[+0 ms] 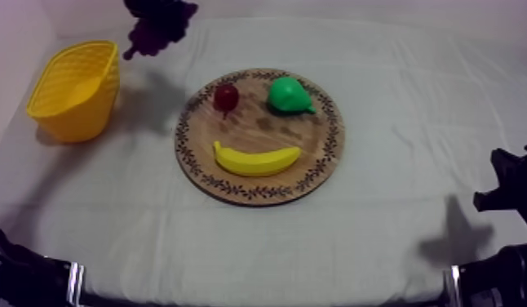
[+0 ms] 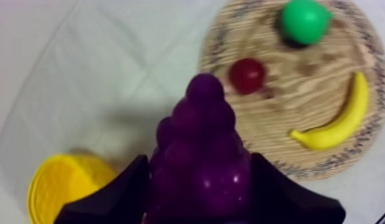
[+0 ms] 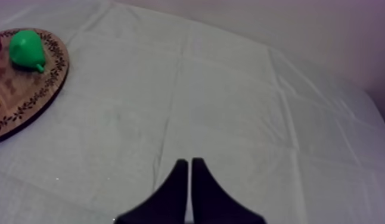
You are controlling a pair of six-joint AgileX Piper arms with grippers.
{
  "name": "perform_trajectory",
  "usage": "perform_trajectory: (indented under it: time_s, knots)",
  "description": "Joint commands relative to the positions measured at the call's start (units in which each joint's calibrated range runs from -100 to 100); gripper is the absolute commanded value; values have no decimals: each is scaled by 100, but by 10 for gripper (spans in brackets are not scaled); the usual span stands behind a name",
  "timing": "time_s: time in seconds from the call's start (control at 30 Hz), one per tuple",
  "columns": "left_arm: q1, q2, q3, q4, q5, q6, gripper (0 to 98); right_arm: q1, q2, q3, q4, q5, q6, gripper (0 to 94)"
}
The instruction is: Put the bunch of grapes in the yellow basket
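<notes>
Jaws of the left gripper (image 2: 198, 187) clamp the grapes (image 2: 198, 134) by the wide end, aloft near the table's (image 1: 381, 237) far edge between board (image 1: 328, 155) and basket (image 1: 81, 114): carry them squarely over the basket's mouth before releasing, long axis running out from the jaws, tip down; right gripper (image 3: 190, 173) closed, empty.

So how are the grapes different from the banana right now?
The bunch of grapes is purple and knobbly; the banana is yellow, smooth and curved. The grapes hang in the air, held by the left gripper; the banana lies on the wooden board. Both are toy fruit.
</notes>
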Motion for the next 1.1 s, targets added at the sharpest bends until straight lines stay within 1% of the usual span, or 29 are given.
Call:
perform_trajectory:
  time_s: [0.0, 0.3, 0.5, 0.73, 1.07]
  knots:
    - [-391, -24, 123, 13, 0, -9, 327, -2, 0, -4, 0, 0, 0, 3]
    - [-1368, -130, 449, 54, -7, -39, 337, -2, 0, -4, 0, 0, 0, 3]
    - [-1819, -160, 444, 49, -2, 26, 345, -2, 0, -4, 0, 0, 0, 3]
    - [-2092, -120, 423, 69, 31, 159, 351, -2, 0, -4, 0, 0, 0, 3]
    - [-2147, 430, 291, 157, 14, 219, 374, -2, 0, -4, 0, 0, 0, 3]
